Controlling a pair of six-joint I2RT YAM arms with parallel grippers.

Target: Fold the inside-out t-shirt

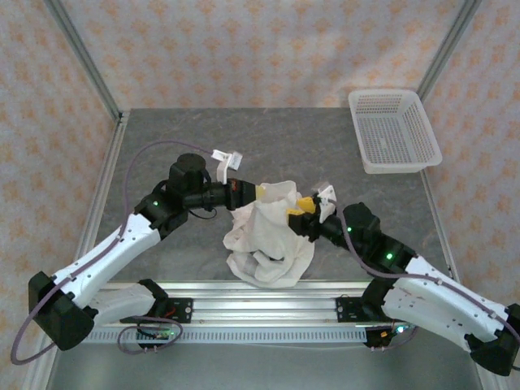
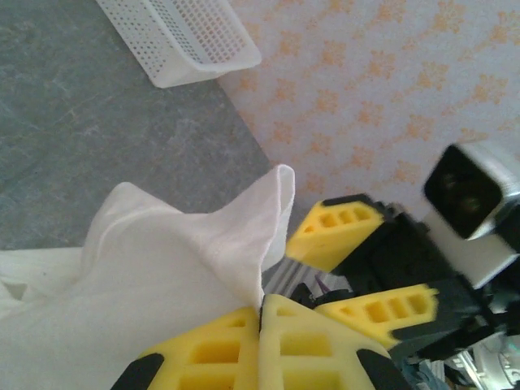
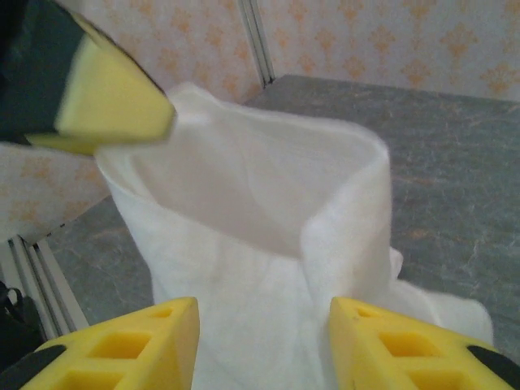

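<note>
Nearest the arm bases, the shirt [image 1: 268, 240] lies as a crumpled white heap on the table [image 1: 162, 146], about the middle of its width and close to the near edge. Its upper part is drawn up into a peak toward 12 o'clock. At the heap's 11 o'clock the left gripper [image 1: 260, 192] has its yellow fingers pressed together on that raised cloth. In the left wrist view the left gripper [image 2: 260, 325] is shut tight, with a fold of the shirt [image 2: 162, 268] pinched in the seam between the fingers and a loose corner standing up just past them. At the heap's 2 o'clock the right gripper [image 1: 302, 205] faces the left one, the two close together over the cloth. From the left wrist it [image 2: 357, 272] shows both fingers parted, with no cloth seen between them. In the right wrist view the right gripper [image 3: 264, 341] is about half open, and the shirt [image 3: 260, 203] rises as a hollow fold just beyond its tips, not clamped. The left gripper [image 3: 106, 106] sits at that fold's 10 o'clock. Farthest off, at 1 o'clock from the heap and well apart from it, a white mesh basket [image 1: 357, 138] rests by the far right corner; the left wrist view also shows it [image 2: 187, 41].
</note>
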